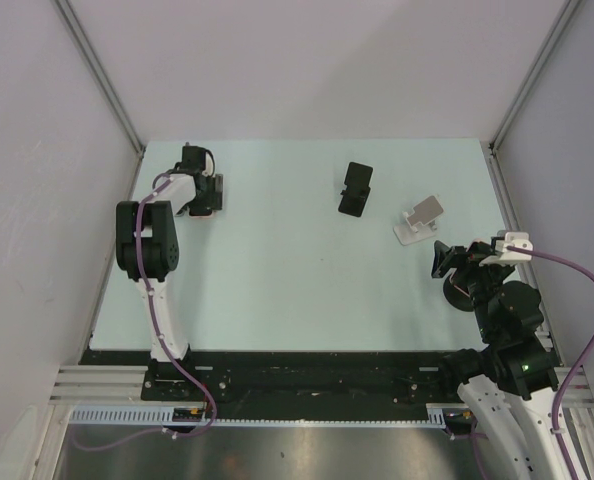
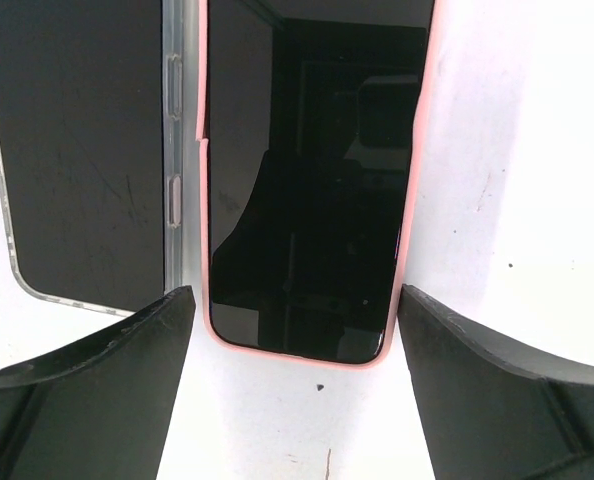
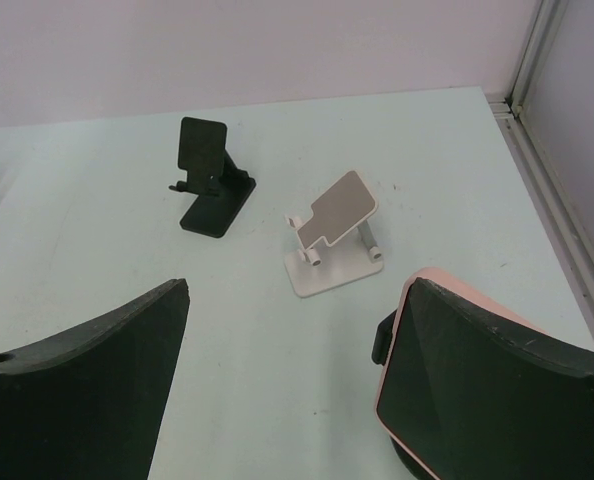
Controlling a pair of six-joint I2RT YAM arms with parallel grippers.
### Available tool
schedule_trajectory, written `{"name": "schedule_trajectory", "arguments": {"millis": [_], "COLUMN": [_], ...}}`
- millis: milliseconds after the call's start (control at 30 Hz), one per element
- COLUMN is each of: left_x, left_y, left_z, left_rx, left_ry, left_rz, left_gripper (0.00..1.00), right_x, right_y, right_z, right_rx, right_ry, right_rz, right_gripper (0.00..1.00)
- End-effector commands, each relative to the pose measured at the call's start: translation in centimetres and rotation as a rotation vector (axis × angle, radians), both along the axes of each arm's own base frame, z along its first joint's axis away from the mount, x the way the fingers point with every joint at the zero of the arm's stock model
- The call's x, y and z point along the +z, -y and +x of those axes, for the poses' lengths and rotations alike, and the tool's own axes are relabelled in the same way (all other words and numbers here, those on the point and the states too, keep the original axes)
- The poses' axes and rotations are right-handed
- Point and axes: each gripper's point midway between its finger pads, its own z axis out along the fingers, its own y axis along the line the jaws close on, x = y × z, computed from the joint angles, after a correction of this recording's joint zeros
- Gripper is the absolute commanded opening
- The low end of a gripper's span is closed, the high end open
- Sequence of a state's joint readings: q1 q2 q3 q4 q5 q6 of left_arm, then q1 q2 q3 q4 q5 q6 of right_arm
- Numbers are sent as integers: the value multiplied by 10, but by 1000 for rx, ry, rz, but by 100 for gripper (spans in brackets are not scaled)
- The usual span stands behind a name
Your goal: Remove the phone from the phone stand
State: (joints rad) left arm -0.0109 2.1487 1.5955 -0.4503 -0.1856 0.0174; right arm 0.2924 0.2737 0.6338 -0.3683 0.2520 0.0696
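At the upper left of the overhead view, the left gripper (image 1: 205,200) hangs over two phones lying flat on the table (image 1: 297,290). Its jaws are spread, flanking the lower end of the pink-cased phone (image 2: 302,200), which lies glossy black screen up. A clear-cased phone (image 2: 77,150) lies just left of it. Right of centre are the black stand (image 1: 356,188) and the white stand (image 1: 420,218). The right gripper (image 3: 297,290) is spread wide. Much of a second pink phone (image 3: 385,400) shows behind its finger, and I cannot tell whether they touch.
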Motion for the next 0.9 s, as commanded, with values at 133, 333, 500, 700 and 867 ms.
{"name": "schedule_trajectory", "arguments": {"millis": [133, 333, 500, 700, 867], "left_x": [1, 11, 57, 150, 220], "left_y": [-14, -3, 13, 61, 110], "left_z": [-16, -14, -10, -20, -58], "left_rx": [23, 4, -32, -110, -220], "left_ry": [-49, -20, 79, 274, 419], "left_rz": [56, -3, -64, -169, -198], "left_gripper": [87, 92, 100, 100, 100], "right_x": [8, 10, 12, 12, 21], "right_y": [-2, -2, -4, -13, -26], "right_z": [-1, -1, 0, 9, 22], "right_rx": [15, 15, 24, 50, 81], "right_ry": [39, 45, 56, 5, -76], "right_rz": [-3, 0, 3, 32, 79], "right_gripper": [98, 98, 98, 97, 98]}}
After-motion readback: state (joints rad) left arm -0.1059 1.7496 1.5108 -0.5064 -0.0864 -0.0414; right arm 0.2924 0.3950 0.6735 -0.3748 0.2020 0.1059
